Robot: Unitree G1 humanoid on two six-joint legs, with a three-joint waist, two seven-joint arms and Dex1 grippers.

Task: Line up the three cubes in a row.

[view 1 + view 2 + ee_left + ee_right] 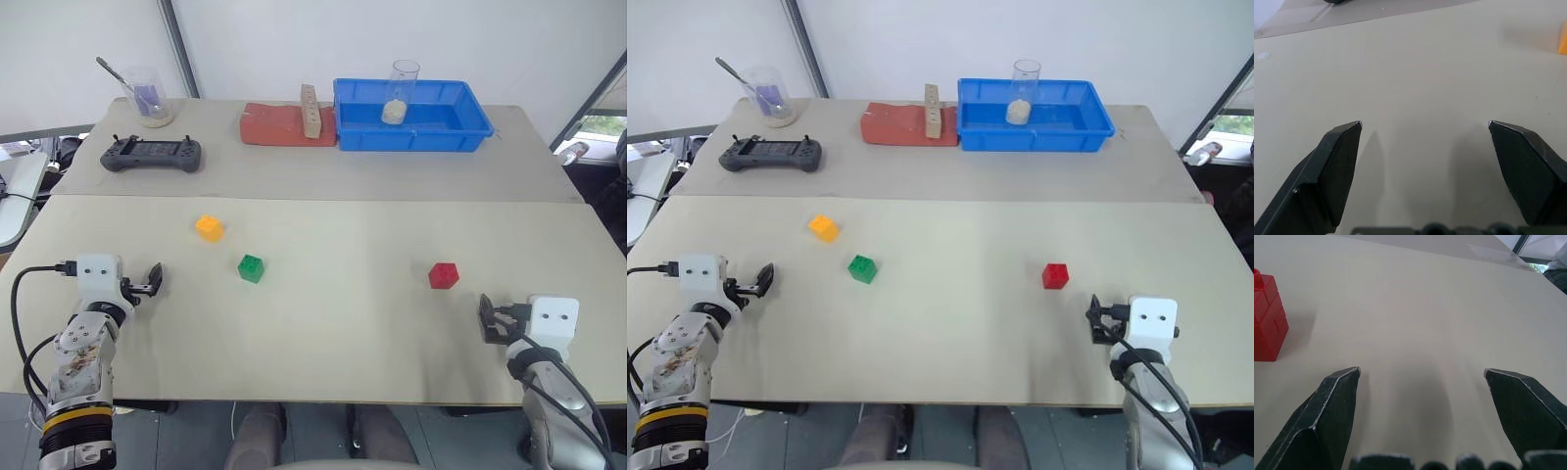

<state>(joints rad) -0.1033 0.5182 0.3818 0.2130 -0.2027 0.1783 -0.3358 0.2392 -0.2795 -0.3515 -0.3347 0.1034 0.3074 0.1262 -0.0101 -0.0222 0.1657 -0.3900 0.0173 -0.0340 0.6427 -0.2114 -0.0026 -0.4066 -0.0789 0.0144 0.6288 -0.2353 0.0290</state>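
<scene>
Head cam, left eye: three cubes sit on the tan table (323,333), nothing lined up yet; orange-yellow cube (210,227) is left of centre, green cube (251,267) just below and right of it, close but apart; red cube (444,275) is well off to the right by itself. Left gripper (152,279) sits lower left, right gripper (487,319) lower right, both low over the board and holding nothing.

Right eye is the same layout, so nothing new to add there.

Left wrist cam: both black fingers (1332,166) spread wide apart with bare table between them; a sliver of the orange-yellow one peeks in at the upper right edge.

Right wrist cam: fingers (1327,411) also wide apart and empty; the red brick is at the left edge, upright, studs on top.

Handling guess: these look like hollow plastic bricks, so light, rigid, a bit slick; they'd probably skid if nudged off-centre. I'd pinch across two flat opposite side faces, mid-height, not over the studs; squeeze needn't be hard. Red looks like the right claw's job, being nearest.
</scene>
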